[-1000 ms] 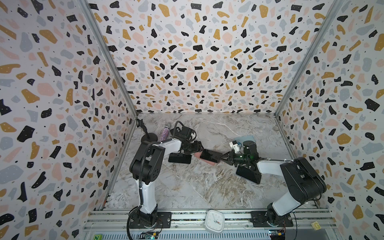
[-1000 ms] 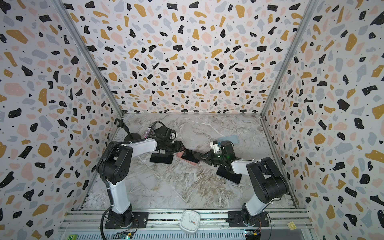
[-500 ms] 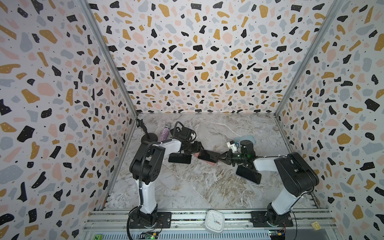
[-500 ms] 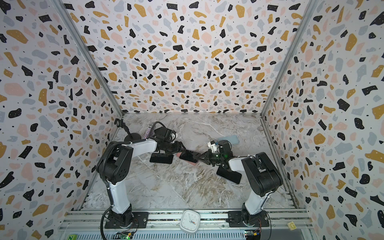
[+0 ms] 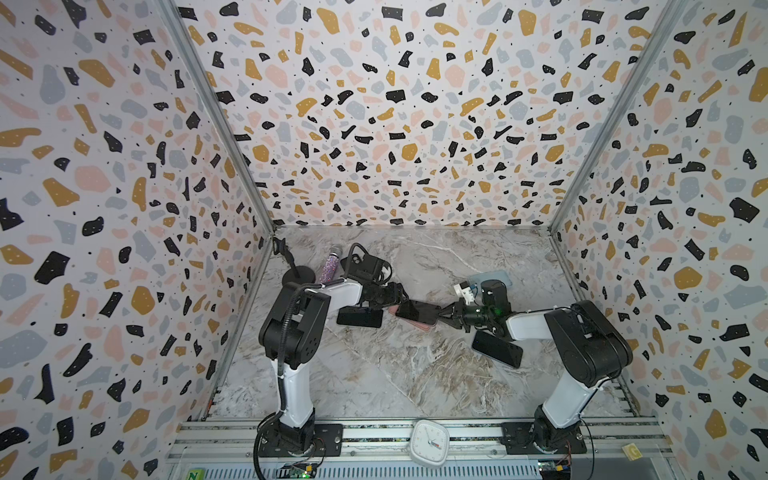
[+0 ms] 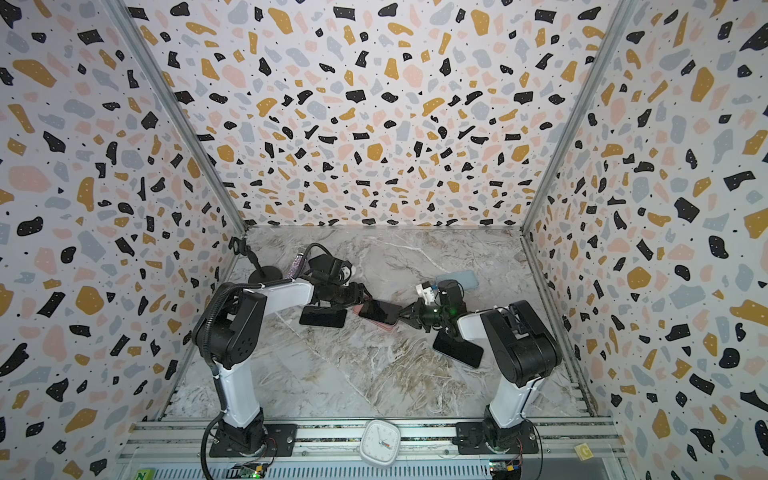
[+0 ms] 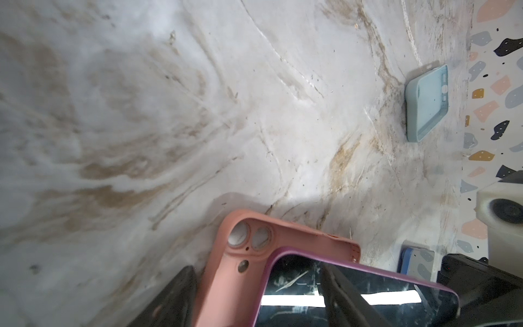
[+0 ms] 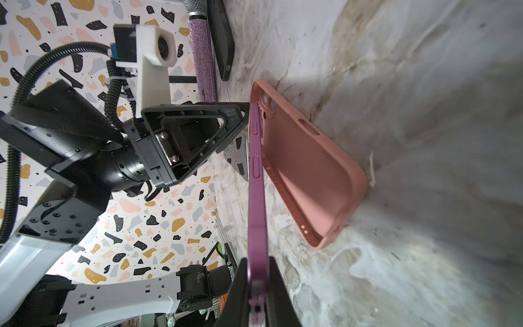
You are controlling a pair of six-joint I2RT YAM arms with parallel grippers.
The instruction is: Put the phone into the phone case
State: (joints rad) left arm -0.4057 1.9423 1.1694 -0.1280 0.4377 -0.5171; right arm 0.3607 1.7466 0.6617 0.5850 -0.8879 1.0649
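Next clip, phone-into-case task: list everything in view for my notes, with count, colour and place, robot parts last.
phone: 1, purple-edged, tilted over the pink case, one end in the right hand
phone case: 1, pink, open side up on the table, under the phone
spare case: 1, light blue, far right of the table
black phones: 2, black, one by the left arm, one by the right arm
microphone: 1, glittery purple, far left
stand: 1, black, far left corner
clock: 1, white, front rail
table: 1, marble pattern
left hand: 1, black, open, at the case's camera-hole end
right hand: 1, black, shut on the phone
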